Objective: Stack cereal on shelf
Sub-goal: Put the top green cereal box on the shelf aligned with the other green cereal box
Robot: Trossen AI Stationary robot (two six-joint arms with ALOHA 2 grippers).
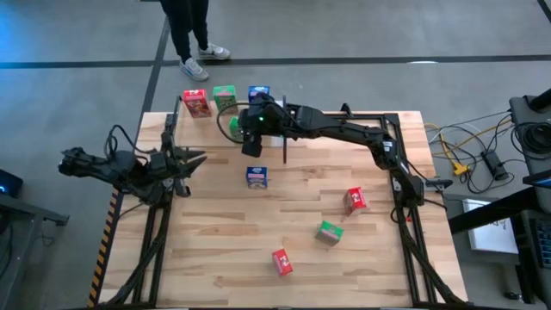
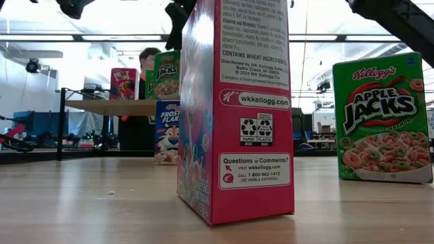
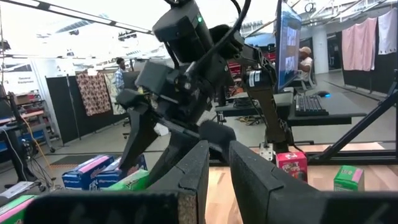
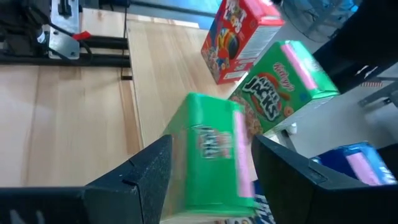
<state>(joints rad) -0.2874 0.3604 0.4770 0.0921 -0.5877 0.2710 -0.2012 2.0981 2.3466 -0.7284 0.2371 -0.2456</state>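
— Where's your right gripper (image 4: 208, 165)?

— Over the shelf (image 1: 284, 127), half open at a green cereal box (image 4: 214, 155), mostly hidden beneath my wrist from above. Red box (image 1: 196, 103) and green box (image 1: 225, 97) stand there.

— Left gripper (image 3: 217, 171)?

— Fingers slightly parted, empty, at the table's (image 1: 215, 224) left edge.

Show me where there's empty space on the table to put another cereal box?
Bare wood lies along the near-left of the table, left of the red box, and between the blue box and another red box. It's crowded at the shelf, where the right end effector is at a green box.
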